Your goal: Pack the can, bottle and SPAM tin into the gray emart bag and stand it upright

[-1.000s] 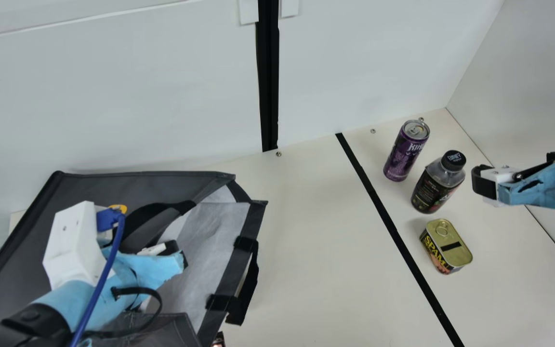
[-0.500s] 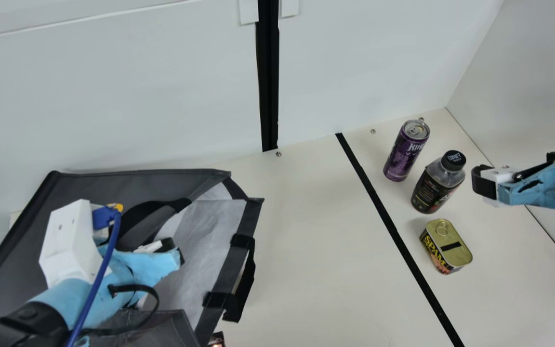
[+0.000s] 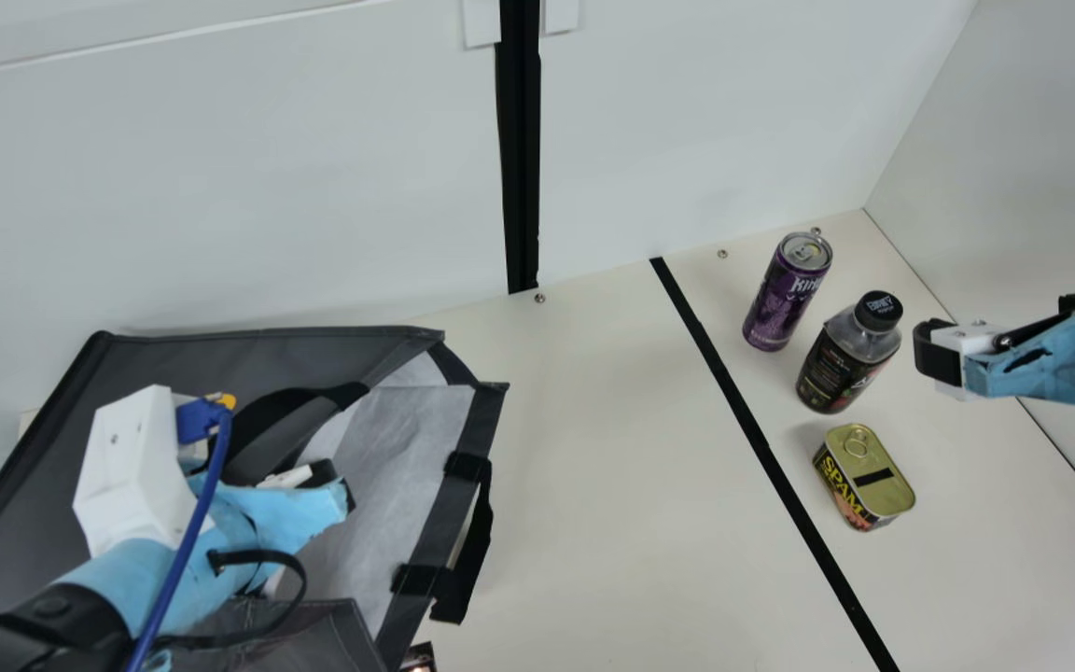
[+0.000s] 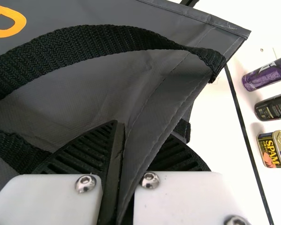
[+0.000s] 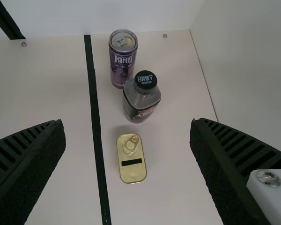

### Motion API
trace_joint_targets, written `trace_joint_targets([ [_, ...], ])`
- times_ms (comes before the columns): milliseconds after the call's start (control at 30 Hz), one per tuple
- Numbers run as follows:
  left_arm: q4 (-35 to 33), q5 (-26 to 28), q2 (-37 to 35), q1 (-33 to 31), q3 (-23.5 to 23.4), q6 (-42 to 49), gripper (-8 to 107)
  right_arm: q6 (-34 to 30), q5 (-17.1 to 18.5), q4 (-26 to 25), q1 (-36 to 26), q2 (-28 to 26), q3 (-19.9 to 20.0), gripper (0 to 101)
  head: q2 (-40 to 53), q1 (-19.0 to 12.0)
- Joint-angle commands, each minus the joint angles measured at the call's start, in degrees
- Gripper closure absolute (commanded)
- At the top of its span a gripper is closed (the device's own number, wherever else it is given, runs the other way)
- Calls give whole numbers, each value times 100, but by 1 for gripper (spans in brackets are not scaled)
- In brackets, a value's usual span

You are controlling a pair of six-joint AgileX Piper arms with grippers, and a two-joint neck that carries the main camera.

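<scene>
Fabric of the gray emart bag is pinched between the closed fingers of the left gripper; bag tipped over, mouth facing across toward the right gripper. Right gripper empty, fingers spread wide. Bottle upright well below and beyond its fingertips, can upright past the bottle, SPAM tin on the near side. Nothing packed among these three. Main risk: bottle or can could be knocked over if the right gripper is lowered off-centre, as they are set close together. Bag mouth could sag shut if the thin pinch is lost, and items could be caught on the rim or loose strap during loading.
</scene>
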Motion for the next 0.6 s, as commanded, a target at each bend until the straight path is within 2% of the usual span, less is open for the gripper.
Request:
trace_joint_targets([
  [0,0,0,0,0,0,0,107,0,0,0,0,0,0,6,-14,-139],
  [567,0,0,0,0,0,0,107,0,0,0,0,0,0,6,-14,-139],
])
